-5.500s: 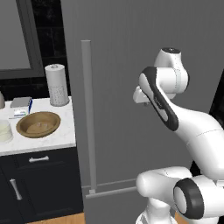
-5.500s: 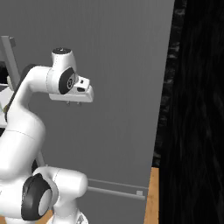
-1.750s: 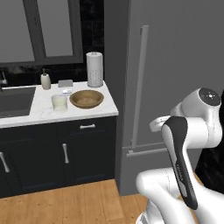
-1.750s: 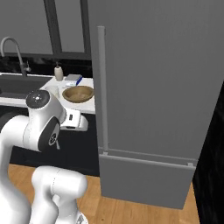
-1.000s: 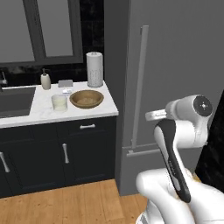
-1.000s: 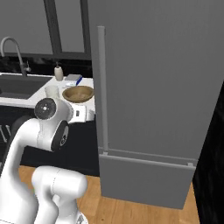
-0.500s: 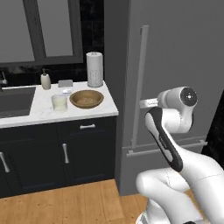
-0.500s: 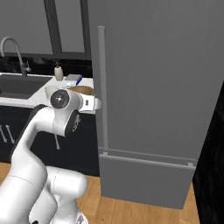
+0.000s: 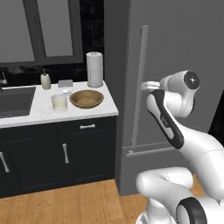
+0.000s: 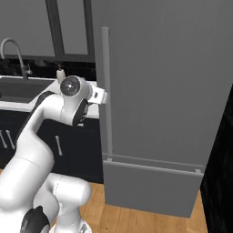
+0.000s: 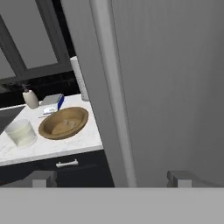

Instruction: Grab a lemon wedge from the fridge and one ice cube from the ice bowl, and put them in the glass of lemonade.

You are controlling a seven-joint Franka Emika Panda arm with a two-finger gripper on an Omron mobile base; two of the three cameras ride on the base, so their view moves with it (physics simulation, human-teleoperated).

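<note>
Since half a second ago we've raised the arm, and the gripper [image 9: 144, 86] now sits right at the long vertical bar handle [image 9: 141, 65]. From the right base view the gripper [image 10: 103, 96] looks like it's touching the handle [image 10: 105, 59] or just short of it, though we honestly can't tell contact from that angle.

Our fingers [image 11: 43, 178] are spread as wide as they go, and in the hand view the handle [image 11: 111, 96] runs up between them. That makes sense: we're straddling the bar so we can close on it and pull the door open, because the lemon wedge is presumably inside and the door is shut.

Everything else is parked on the counter [image 9: 39, 116] to the left of the fridge. The wooden ice bowl [image 9: 87, 98] sits near the counter's right end, with the glass of lemonade [image 9: 59, 102] just beside it on its left. Keeping those two close together should make the later drops short. Behind them stand the paper towel roll [image 9: 94, 69] and the soap bottle [image 9: 45, 80], out of the way.

Next move as we see it: close on the bar and pull.
</note>
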